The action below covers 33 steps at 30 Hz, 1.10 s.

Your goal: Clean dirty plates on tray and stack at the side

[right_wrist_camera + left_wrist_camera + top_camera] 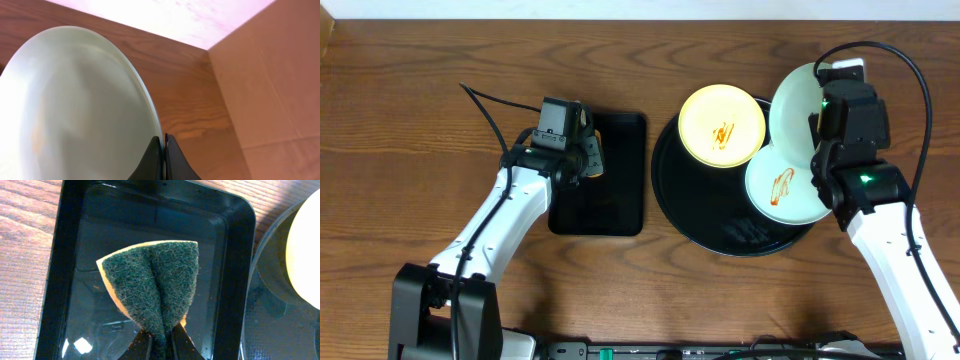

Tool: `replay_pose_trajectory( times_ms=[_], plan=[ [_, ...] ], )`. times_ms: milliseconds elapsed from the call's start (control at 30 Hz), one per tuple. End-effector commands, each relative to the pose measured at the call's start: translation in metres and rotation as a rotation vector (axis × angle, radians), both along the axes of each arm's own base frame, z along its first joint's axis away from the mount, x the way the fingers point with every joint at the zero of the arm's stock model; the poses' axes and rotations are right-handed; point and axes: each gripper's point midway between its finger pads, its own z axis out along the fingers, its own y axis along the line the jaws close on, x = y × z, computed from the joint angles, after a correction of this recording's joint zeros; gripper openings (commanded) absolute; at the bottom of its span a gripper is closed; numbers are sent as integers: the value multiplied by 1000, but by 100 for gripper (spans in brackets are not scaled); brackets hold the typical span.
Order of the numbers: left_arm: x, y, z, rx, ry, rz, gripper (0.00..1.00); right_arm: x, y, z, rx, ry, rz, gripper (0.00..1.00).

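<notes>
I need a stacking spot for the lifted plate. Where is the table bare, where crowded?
The table is bare left of the rectangular tray and in front of both trays. The gap between them is narrow. The round tray is crowded: yellow plate, smeared green plate, and the right gripper holding the other green plate.

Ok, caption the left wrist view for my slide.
Left fingers pinch a folded green scouring sponge over the rectangular black tray, the round tray at right.
</notes>
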Motion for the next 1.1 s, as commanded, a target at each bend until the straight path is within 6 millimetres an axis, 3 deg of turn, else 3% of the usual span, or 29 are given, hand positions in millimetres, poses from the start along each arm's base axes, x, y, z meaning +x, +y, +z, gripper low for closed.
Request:
replay_pose_trajectory(
  times_ms=[0,200,300,433,700,867,933,1000,1067],
  plan=[
    [1,3,-3,20,3,-2,8,-7,-22,16,34,-91,-145,1],
    [1,3,-3,20,3,-2,7,-13,-77,-4,268,-215,-413,1],
    [1,3,-3,19,3,-2,8,-23,-115,-24,369,-268,-596,1],
    [1,3,-3,19,3,-2,7,-32,-152,-57,498,-279,-746,1],
    [1,3,-3,19,4,-2,7,-48,-195,-125,653,-183,-912,1],
    [1,3,-3,19,4,-2,7,-39,-181,-161,735,-43,-829,1],
    [1,3,-3,19,4,-2,8,-32,-169,-168,767,10,-756,10],
    [1,3,-3,19,4,-2,8,-21,-150,-169,811,70,-621,26],
    [1,3,-3,19,4,-2,8,-14,-125,-167,873,128,-483,27]
  ],
)
